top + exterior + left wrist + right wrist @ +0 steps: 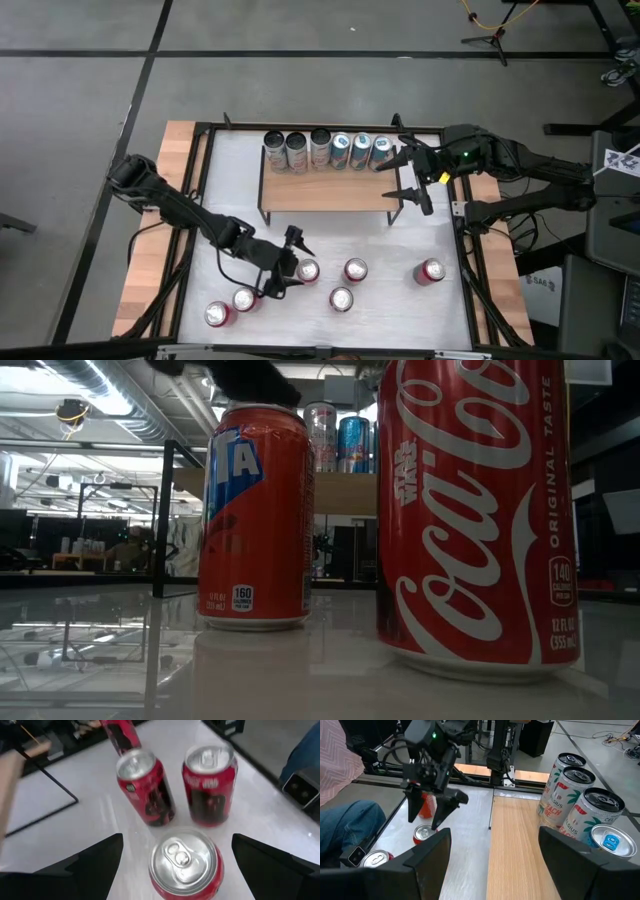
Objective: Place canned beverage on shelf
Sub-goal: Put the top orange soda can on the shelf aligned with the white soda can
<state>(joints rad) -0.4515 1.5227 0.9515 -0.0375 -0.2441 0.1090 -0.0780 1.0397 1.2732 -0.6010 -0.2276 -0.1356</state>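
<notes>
left hand (291, 262) spread apart around a red can (308, 270) on the worktop (380, 310); right hand (412, 178) apart, empty, beside the shelf (325, 190).

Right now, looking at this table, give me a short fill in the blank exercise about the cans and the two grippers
1. The shelf holds a row of ____ cans along its far edge.
2. The left gripper hovers with its jaws ____ over a red can on the white table.
3. The number of red cans standing on the table is ____.
4. The right gripper waits at the shelf's ____ end.

Missing words: six; open; six; right
</notes>
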